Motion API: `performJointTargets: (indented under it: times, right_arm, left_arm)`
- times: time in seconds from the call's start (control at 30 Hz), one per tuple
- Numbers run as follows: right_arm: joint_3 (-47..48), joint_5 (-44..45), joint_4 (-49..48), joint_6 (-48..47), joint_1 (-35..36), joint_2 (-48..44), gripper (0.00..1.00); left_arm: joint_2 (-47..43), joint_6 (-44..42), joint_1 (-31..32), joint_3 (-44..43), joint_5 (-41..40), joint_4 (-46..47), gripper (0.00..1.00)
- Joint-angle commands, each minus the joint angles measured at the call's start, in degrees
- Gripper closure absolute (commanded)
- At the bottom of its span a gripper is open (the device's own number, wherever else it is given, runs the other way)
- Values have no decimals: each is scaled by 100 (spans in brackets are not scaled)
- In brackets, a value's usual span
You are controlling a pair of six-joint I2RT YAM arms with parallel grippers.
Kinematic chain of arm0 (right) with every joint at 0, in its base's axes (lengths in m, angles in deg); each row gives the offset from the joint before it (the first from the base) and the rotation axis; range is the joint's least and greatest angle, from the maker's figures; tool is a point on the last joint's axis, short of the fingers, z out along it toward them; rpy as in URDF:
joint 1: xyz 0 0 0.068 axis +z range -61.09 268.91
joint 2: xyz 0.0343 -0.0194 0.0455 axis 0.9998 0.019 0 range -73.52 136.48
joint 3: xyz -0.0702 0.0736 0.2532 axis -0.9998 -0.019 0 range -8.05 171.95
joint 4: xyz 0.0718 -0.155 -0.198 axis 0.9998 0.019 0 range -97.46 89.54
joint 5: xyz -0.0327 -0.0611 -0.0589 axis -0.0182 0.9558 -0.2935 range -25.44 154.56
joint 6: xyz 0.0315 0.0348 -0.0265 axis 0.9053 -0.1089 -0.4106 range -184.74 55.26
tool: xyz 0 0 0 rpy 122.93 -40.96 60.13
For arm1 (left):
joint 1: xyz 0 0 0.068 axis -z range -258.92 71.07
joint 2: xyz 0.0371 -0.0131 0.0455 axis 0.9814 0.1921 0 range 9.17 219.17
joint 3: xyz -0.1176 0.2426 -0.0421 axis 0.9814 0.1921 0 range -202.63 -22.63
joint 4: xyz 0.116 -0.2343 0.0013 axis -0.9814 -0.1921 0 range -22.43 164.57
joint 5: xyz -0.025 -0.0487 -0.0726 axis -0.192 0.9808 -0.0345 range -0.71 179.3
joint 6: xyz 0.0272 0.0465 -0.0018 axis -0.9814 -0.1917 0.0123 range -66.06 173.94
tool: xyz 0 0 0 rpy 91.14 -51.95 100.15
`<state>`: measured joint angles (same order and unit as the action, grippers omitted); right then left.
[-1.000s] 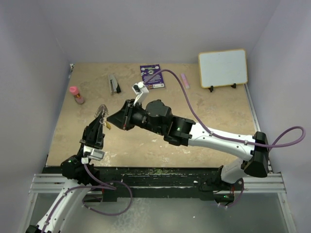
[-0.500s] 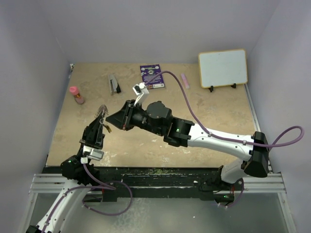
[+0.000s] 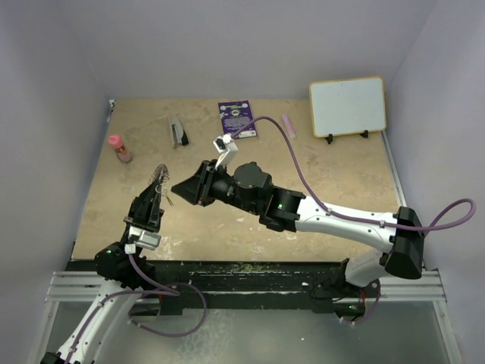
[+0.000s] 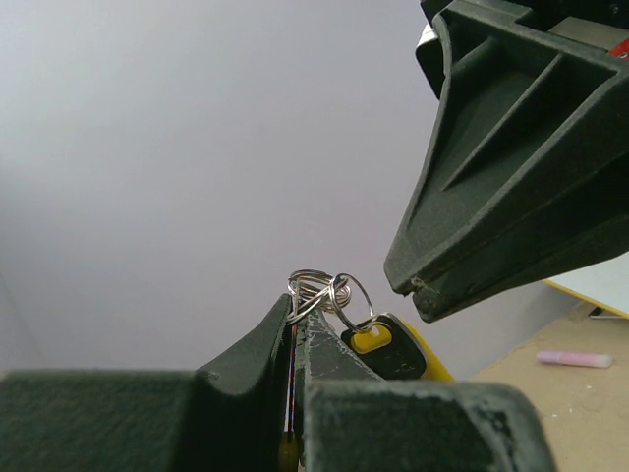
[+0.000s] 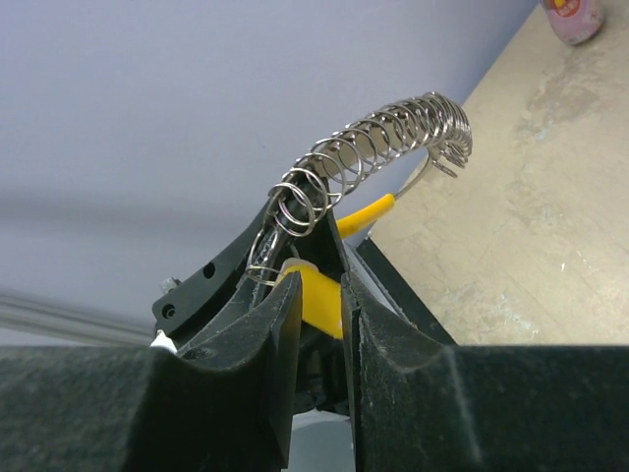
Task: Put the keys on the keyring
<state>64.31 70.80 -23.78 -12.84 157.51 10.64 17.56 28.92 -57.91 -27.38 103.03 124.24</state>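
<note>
My left gripper is raised above the table and shut on the keyring, a silvery coiled loop that stands up out of its fingertips and arches over in the right wrist view. A small ring on it carries a key with a yellow-and-black head, hanging beside my left fingers. My right gripper points at it from the right, jaws a narrow gap apart. Its tip stays just clear of the key. The yellow key head shows through the gap between my right fingers.
On the table's far side lie a grey-and-black oblong tool, a purple card, a pink stick and a propped whiteboard. A pink bottle stands at the far left. Lilac walls enclose the table.
My right gripper has drawn back slightly to the right, away from the keyring. The left gripper has held still with the keyring and the hanging key.
</note>
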Motion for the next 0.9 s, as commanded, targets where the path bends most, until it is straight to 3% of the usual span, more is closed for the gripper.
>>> performJointTargets:
  times: [0.0, 0.33, 0.87]
  right_arm:
    - [120, -73, -406, -260, -12, -228, 71]
    - [125, -647, -641, -1381, 10, -211, 64]
    - [229, -1163, -917, -2043, 15, 230, 55]
  left_arm:
    - [22, 111, -29, -237, -158, 119, 97]
    - [175, 215, -24, -308, -137, 50, 97]
    - [262, 395, -27, -463, 128, -135, 97]
